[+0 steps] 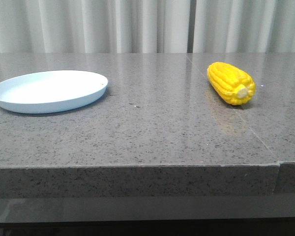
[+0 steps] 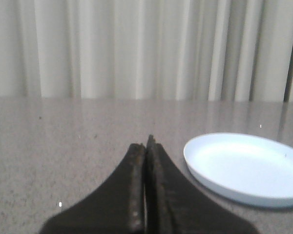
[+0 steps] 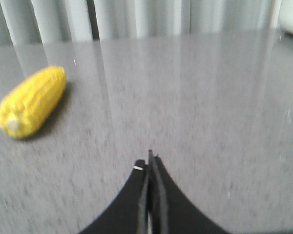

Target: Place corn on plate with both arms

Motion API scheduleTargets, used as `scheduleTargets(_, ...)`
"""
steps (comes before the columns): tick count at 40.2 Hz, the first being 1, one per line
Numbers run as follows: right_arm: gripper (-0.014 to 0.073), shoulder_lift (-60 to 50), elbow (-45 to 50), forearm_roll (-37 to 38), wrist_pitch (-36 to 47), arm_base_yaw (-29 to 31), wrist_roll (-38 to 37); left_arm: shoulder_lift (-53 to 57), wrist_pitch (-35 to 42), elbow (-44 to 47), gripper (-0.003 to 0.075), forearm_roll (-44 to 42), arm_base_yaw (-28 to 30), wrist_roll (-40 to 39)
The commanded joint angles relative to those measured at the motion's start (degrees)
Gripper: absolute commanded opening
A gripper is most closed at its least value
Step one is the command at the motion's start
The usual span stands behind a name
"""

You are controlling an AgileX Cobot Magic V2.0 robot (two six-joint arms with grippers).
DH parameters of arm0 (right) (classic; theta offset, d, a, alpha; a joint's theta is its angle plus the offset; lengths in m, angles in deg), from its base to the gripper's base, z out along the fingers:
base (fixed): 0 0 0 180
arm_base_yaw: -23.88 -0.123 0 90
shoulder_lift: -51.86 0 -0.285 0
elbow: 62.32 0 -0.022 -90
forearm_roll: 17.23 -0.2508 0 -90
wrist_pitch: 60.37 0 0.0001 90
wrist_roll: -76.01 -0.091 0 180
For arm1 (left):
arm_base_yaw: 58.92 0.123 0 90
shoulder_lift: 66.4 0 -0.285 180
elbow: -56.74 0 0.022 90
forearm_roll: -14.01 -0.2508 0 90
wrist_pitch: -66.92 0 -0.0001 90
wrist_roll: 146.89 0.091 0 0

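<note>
The yellow corn [image 1: 231,82] lies on the grey table at the right, its pale stub end toward the front. It also shows in the right wrist view [image 3: 33,100]. The pale blue-white plate [image 1: 49,90] sits empty at the left and also shows in the left wrist view [image 2: 246,166]. Neither gripper shows in the front view. My left gripper [image 2: 146,142] is shut and empty, high over the table beside the plate. My right gripper [image 3: 149,158] is shut and empty, apart from the corn.
The grey speckled stone table [image 1: 152,128] has a front edge near the camera and a seam at its right. Pale curtains [image 1: 137,24] hang behind the table.
</note>
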Motion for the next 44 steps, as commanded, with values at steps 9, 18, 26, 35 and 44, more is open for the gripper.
scheduleTargets(9, -0.009, 8.07, -22.75, -0.15, -8.63, 0.28, 0.48, -7.64, -8.35, -21.17, -0.002, -1.79, 0.01, -0.36)
scheduleTargets(18, -0.009, 22.85, -30.94, -0.15, -8.25, 0.28, 0.48, -21.62, -11.34, -29.56, -0.002, -1.77, 0.01, -0.36)
scheduleTargets(26, -0.0049, 24.73, -31.71, -0.15, -7.59, 0.22, 0.48, -23.25, -10.47, -29.8, 0.0048, -1.77, 0.01, -0.36)
scheduleTargets(35, 0.0421, 24.73, -31.71, -0.15, -7.64, 0.22, 0.48, -23.25, -10.47, -29.8, 0.0558, -1.77, 0.01, -0.36)
scheduleTargets(44, 0.0559, 24.73, -31.71, -0.15, -7.62, 0.22, 0.48, -23.25, -10.37, -29.8, 0.0598, -1.77, 0.01, -0.36)
